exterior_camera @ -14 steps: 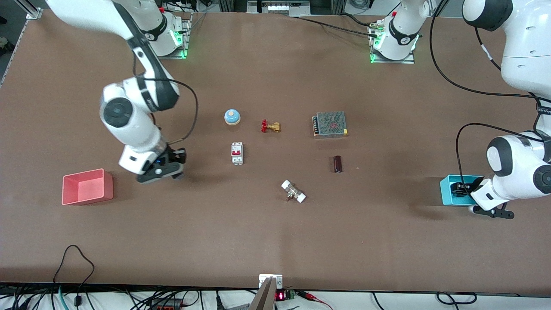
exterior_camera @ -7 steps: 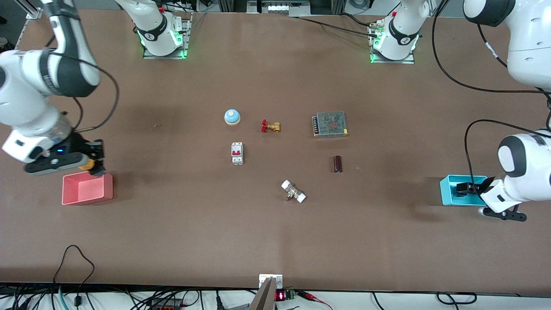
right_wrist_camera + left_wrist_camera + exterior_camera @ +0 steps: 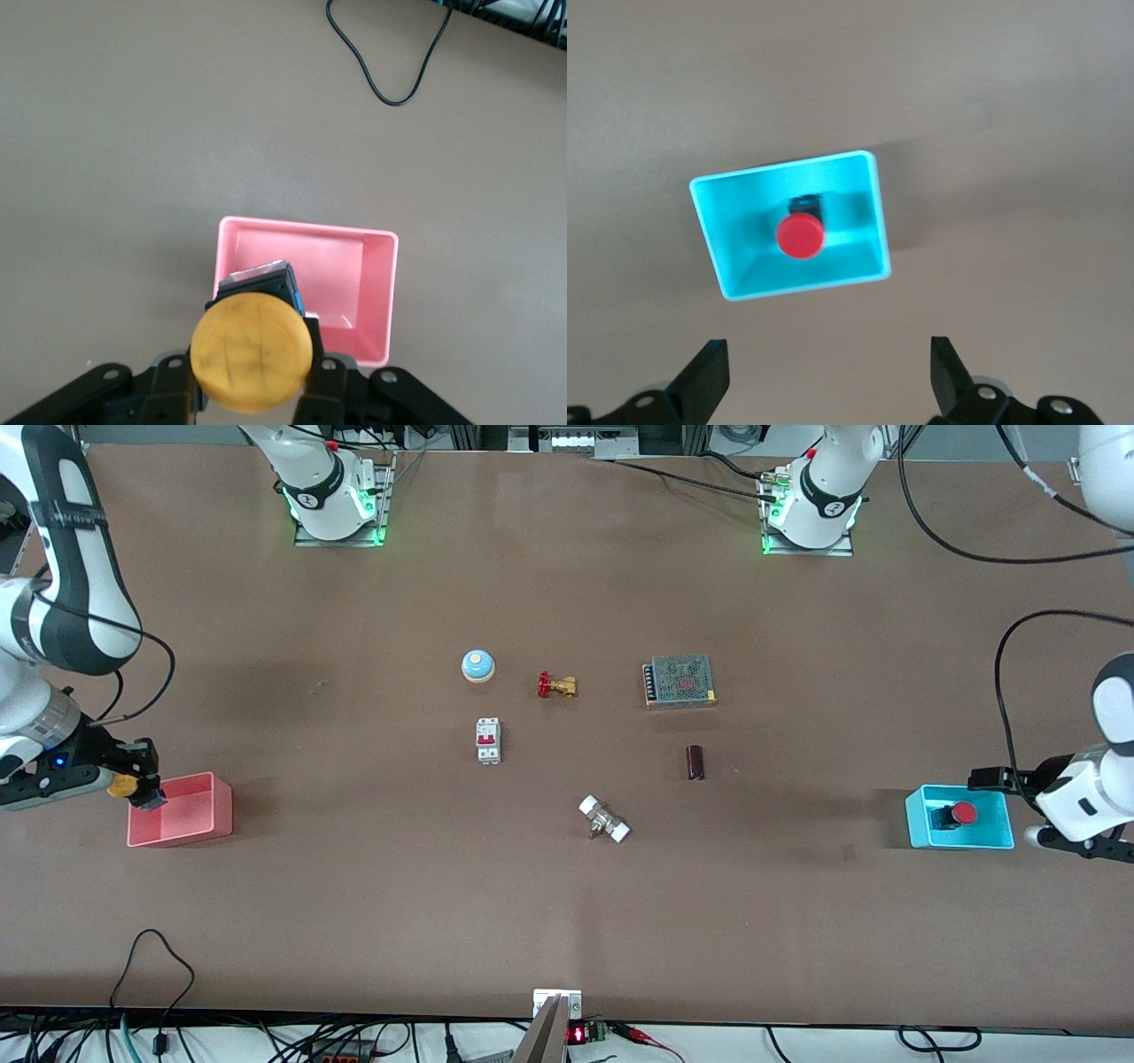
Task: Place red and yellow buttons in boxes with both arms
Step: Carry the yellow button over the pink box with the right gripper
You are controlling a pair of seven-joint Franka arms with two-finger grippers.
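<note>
The red button (image 3: pixel 964 812) sits inside the cyan box (image 3: pixel 916 815); in the left wrist view the red button (image 3: pixel 800 237) is near the middle of the cyan box (image 3: pixel 744 199). My left gripper (image 3: pixel 999 779) is open and empty, up in the air just off the box's edge toward the left arm's end of the table (image 3: pixel 827 350). My right gripper (image 3: pixel 135 786) is shut on the yellow button (image 3: pixel 121 786) over the pink box (image 3: pixel 199 810), at its edge toward the right arm's end. In the right wrist view the yellow button (image 3: pixel 252 352) overlaps the pink box's (image 3: pixel 363 266) rim, with the gripper (image 3: pixel 252 376) around its black body.
In the middle of the table lie a pale blue dome (image 3: pixel 477 665), a brass valve with red handle (image 3: pixel 556 685), a white circuit breaker (image 3: pixel 488 740), a meshed power supply (image 3: pixel 679 680), a dark cylinder (image 3: pixel 695 763) and a white-ended fitting (image 3: pixel 604 819). A black cable (image 3: pixel 159 957) loops near the front edge.
My right arm carried the yellow button from mid-table to the pink box's outer edge. My left gripper let go of the red button in the cyan box and drew back.
</note>
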